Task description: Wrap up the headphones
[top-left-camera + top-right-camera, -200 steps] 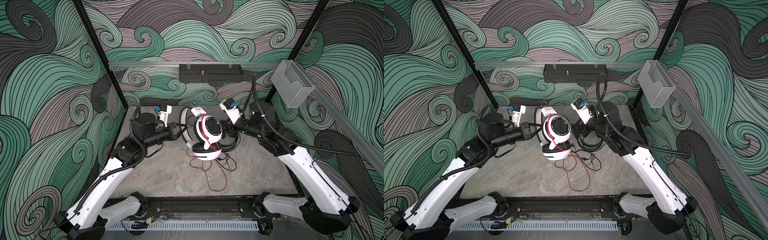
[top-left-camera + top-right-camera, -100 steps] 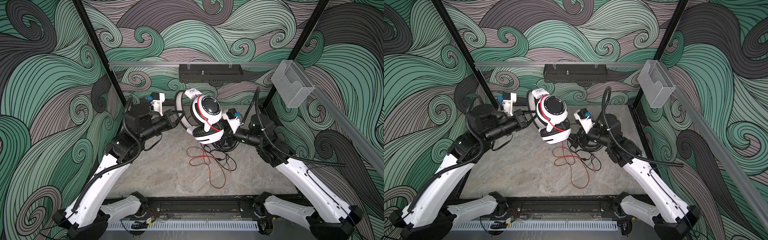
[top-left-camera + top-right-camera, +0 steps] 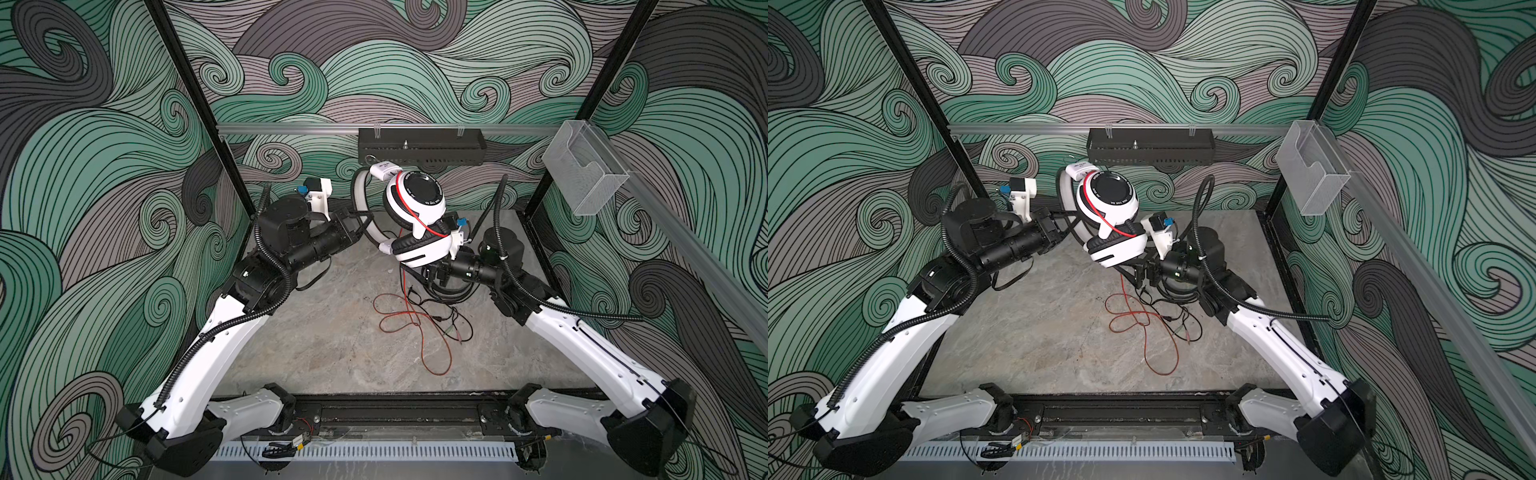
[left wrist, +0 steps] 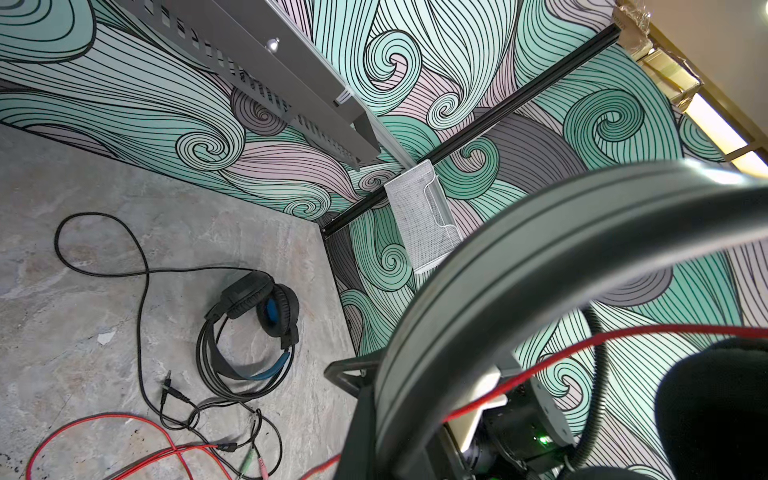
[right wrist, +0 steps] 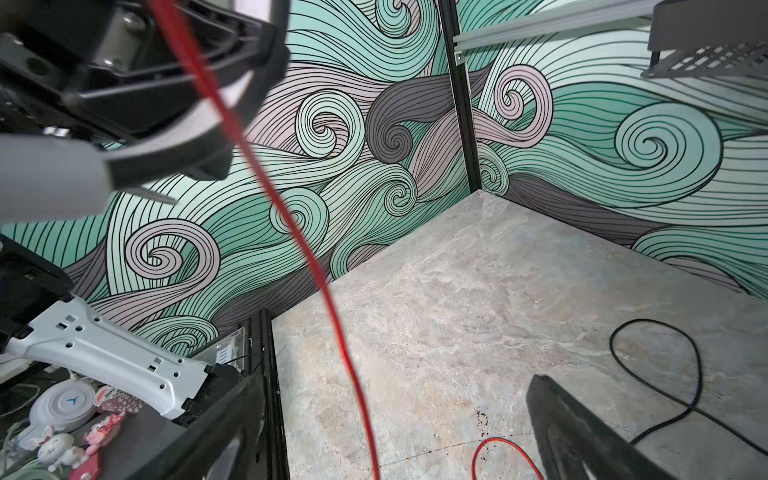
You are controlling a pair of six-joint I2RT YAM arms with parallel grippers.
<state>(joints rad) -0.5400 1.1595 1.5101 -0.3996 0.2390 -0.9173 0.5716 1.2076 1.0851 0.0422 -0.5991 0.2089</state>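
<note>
White headphones [image 3: 415, 216]: held aloft, far middle, over the table [image 3: 324, 340].
Left claw [image 3: 361, 219]: clamped on the stiff headband [image 4: 540, 257].
Right claw [image 5: 395, 432]: spread apart; red cable [image 5: 291, 232] hangs between, ungripped.
Handling: likely light; cable limp, snag-prone, best pinched near the cup [image 3: 419, 195].
Black headphones [image 4: 249, 332]: laid just right of centre.

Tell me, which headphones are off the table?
The white pair, raised in the left gripper. The black pair lies on the table.
</note>
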